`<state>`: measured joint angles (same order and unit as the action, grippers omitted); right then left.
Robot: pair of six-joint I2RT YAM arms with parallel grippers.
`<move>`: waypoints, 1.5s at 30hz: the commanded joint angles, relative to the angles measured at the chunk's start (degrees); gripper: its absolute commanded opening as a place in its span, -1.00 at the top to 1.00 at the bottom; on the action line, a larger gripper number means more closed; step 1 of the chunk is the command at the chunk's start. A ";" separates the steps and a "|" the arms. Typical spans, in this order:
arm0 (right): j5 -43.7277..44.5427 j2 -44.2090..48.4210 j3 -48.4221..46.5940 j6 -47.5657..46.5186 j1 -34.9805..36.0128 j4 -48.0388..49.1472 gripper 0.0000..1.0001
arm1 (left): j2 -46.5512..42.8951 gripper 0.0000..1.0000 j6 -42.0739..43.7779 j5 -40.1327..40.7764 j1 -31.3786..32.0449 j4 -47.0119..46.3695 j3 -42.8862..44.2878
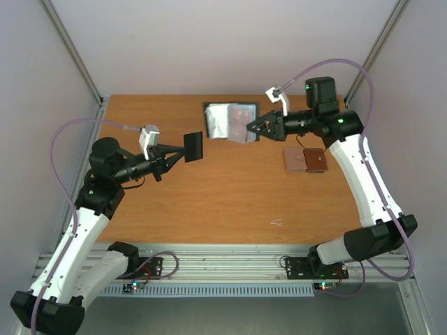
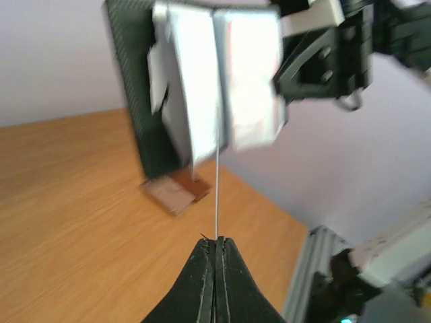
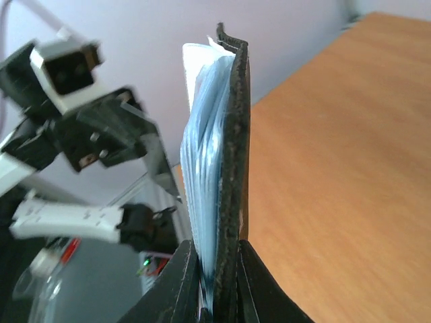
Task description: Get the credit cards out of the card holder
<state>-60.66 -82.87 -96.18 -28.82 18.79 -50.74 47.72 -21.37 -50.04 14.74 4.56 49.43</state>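
Note:
The card holder (image 1: 225, 120) hangs open in the air over the far middle of the table, its pale pockets facing up. My right gripper (image 1: 253, 129) is shut on its right edge. In the right wrist view the card holder (image 3: 229, 134) stands edge-on between the fingers of the right gripper (image 3: 219, 252), black cover on the right and pale blue layers on the left. My left gripper (image 1: 183, 150) is shut on a black credit card (image 1: 193, 146), held apart to the left of the holder. In the left wrist view this card (image 2: 217, 195) is a thin edge rising from the left gripper (image 2: 217, 241).
A brown two-tone wallet-like piece (image 1: 305, 160) lies flat on the wooden table (image 1: 174, 209) under the right arm, also in the left wrist view as the brown piece (image 2: 176, 192). Grey walls enclose the back and sides. An aluminium rail runs along the near edge.

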 commanded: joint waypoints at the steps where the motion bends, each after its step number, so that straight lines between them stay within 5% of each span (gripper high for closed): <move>1: 3.61 1.95 0.87 5.18 -5.46 2.44 0.98 | -0.42 1.00 25.90 12.43 -0.37 18.89 2.42; 7: 6.69 1.60 0.45 5.61 -5.51 2.32 0.97 | 4.88 0.99 53.52 35.45 2.06 25.99 0.03; 12: 6.91 1.58 0.38 4.92 -5.51 2.14 0.98 | 12.33 0.99 77.71 58.07 6.08 13.80 -6.61; 21: 5.95 -1.04 -1.36 2.38 -5.96 1.91 0.97 | 33.74 0.99 103.07 59.51 6.53 -20.61 -15.04; 27: 3.17 -3.42 -3.29 1.21 -8.64 0.56 0.98 | 45.84 1.00 106.28 56.08 6.31 -28.76 -13.76; 35: 2.15 -5.16 -6.42 -1.73 -9.91 -3.18 0.98 | 48.96 0.99 101.81 57.73 7.30 -23.91 -13.28; 36: 2.08 -5.19 -6.59 -1.92 -9.91 -3.44 0.98 | 48.25 0.89 100.80 57.69 7.51 -22.35 -13.20; 40: 1.11 -5.39 -7.23 -2.18 -9.91 -4.55 0.98 | 42.38 -0.12 95.67 54.32 8.61 -15.80 -14.64; 45: 1.72 -4.86 -7.32 -2.40 -9.91 -5.73 0.98 | 28.91 -0.40 84.08 43.45 8.69 -0.51 -14.25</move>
<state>-57.47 -87.92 -101.41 -29.98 9.04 -55.11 86.19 74.26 3.55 23.14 -8.25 35.20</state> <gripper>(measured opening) 0.117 0.665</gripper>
